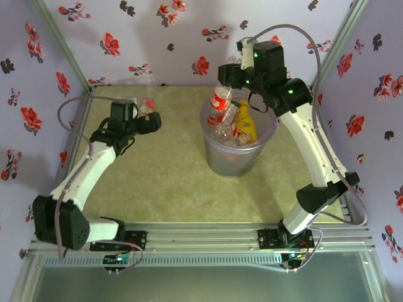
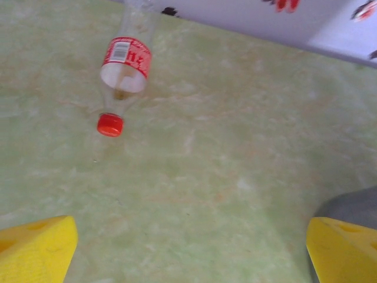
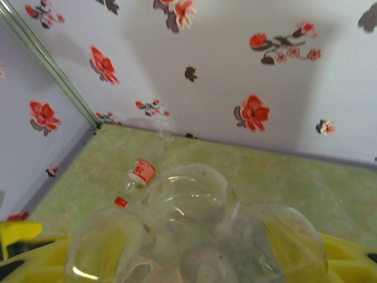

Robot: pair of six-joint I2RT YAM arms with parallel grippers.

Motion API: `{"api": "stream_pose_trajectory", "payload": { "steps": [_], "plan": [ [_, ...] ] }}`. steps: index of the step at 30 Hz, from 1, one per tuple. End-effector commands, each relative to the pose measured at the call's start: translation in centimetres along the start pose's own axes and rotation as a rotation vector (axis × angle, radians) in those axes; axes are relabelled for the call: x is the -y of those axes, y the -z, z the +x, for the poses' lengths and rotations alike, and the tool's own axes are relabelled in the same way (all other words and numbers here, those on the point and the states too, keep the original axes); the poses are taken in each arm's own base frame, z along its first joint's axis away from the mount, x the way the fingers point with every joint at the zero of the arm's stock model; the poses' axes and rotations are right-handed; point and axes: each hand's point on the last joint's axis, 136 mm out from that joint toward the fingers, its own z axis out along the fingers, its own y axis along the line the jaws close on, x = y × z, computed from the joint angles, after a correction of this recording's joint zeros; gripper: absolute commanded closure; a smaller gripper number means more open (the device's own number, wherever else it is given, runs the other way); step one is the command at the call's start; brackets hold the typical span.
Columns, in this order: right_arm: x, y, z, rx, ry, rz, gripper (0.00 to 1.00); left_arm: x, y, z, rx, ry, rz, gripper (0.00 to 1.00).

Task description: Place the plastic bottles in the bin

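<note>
Right pincer point(image 1: 228, 78) is clamped half-wide on a clear red-labelled bottle point(image 1: 220, 98), hanging over the far rim of the bin point(image 1: 234, 165).
Release looks safest once the bottle's whole length sits inside the rim (it hangs close to the edge, above the yellow-labelled bottle point(image 1: 246, 126) and others lying in the bin), so a small shift toward the bin's middle seems wise before the fingers part. The left pincer point(image 2: 191, 253) stands fully open and empty, near the red-capped bottle point(image 2: 125, 59) lying on the table point(image 2: 235, 165) by the back wall.
</note>
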Motion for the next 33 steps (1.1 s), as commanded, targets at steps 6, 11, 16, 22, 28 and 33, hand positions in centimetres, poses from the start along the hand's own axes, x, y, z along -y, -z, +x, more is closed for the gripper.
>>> {"api": "stream_pose_trajectory", "payload": {
  "steps": [6,11,16,22,28,33],
  "plan": [
    [0.7,-3.3,5.0,-0.161,-0.034,-0.014,0.58,-2.9,-6.3,-5.2,0.047,-0.027,-0.061,0.0],
    [1.3,-4.3,7.6,-0.222,-0.043,0.0,0.58,-4.9,-11.8,-6.4,0.011,-0.022,-0.087,0.0],
    [1.9,-5.5,11.2,-0.314,-0.056,0.002,0.57,-5.7,-16.6,-6.8,-0.049,-0.035,-0.103,0.0],
    [2.4,-6.2,14.9,-0.391,-0.095,0.004,0.56,-6.5,-21.1,-6.0,-0.121,-0.048,-0.124,0.0],
    [2.5,-6.2,16.9,-0.421,-0.109,-0.006,0.5,-7.4,-23.6,-5.1,-0.152,-0.042,-0.156,0.0],
    [2.4,-4.9,15.8,-0.398,-0.072,-0.005,0.26,-8.0,-25.2,-3.9,-0.198,-0.026,-0.175,0.0]
  ]
}}
